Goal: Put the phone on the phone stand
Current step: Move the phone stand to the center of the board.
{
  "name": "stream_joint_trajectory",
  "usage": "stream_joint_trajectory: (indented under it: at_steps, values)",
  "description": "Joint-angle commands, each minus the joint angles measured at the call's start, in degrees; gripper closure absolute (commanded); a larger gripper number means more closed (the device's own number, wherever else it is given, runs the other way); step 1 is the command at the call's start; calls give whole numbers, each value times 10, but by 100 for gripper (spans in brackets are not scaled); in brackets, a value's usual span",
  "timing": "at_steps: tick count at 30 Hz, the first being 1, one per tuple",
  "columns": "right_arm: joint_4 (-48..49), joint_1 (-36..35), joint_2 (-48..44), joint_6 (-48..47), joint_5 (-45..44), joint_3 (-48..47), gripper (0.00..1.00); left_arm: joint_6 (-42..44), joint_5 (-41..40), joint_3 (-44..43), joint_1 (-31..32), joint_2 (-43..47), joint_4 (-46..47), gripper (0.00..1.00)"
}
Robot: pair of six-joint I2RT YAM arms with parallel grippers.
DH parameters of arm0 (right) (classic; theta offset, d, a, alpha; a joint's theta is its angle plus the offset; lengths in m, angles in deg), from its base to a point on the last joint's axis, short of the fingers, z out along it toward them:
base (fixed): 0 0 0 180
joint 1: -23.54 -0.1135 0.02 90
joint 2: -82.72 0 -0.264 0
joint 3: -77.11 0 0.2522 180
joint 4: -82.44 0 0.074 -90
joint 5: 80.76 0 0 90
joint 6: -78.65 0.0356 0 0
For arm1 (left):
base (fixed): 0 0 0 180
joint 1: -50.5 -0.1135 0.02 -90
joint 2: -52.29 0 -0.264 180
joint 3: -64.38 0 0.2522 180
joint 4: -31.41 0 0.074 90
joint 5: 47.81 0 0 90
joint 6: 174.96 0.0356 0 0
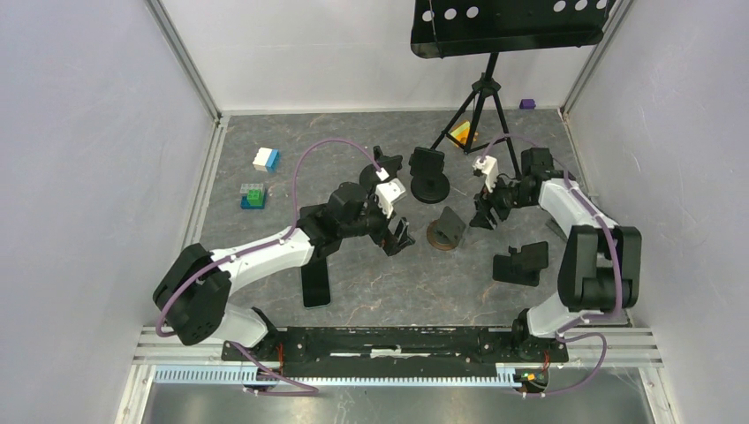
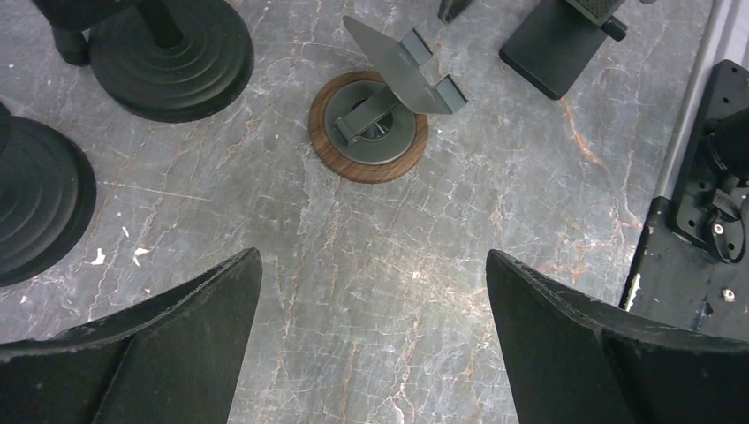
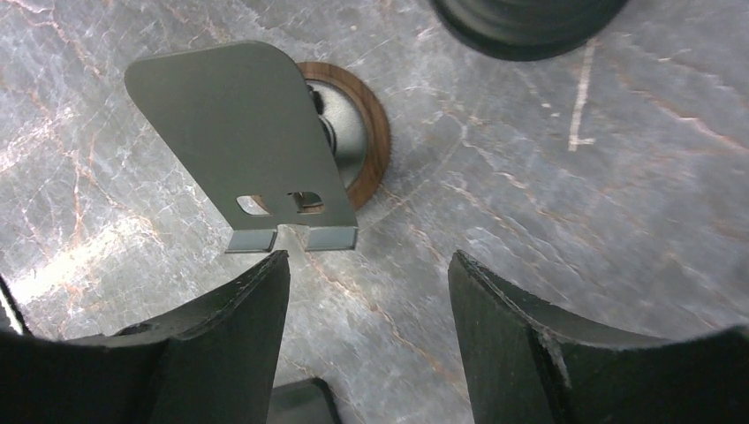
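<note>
The phone (image 1: 315,284), a flat black slab, lies on the table by the left arm's forearm, to the left of my left gripper (image 1: 397,237). The phone stand (image 1: 444,231) has a round wooden base and a tilted grey metal plate, and stands between the two grippers. In the left wrist view the phone stand (image 2: 371,115) is ahead of my left gripper (image 2: 371,258), which is open wide over bare table. In the right wrist view the stand's plate (image 3: 234,132) sits just beyond my right gripper (image 3: 369,258), which is open and empty. Neither wrist view shows the phone.
A black holder on a round ribbed base (image 1: 430,177) stands behind the phone stand. Another black stand (image 1: 521,262) lies at the right front. A music stand's tripod (image 1: 481,97) is at the back. Toy blocks (image 1: 265,159) (image 1: 253,195) lie at the left back.
</note>
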Motion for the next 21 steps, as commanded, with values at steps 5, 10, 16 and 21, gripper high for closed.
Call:
stream_joint_trajectory:
  at_steps: [5,10,16,21]
  values:
    - [-18,-37,64,-70,75,-3,29,41,-41,16,-51,40,-7,0]
    - [36,-81,53,-38,88,39,30,74,-58,23,-140,86,-84,0]
    - [151,-132,6,56,75,119,35,143,-70,36,-252,158,-179,0]
    - [267,-187,-37,162,39,177,42,189,-105,52,-272,181,-233,0]
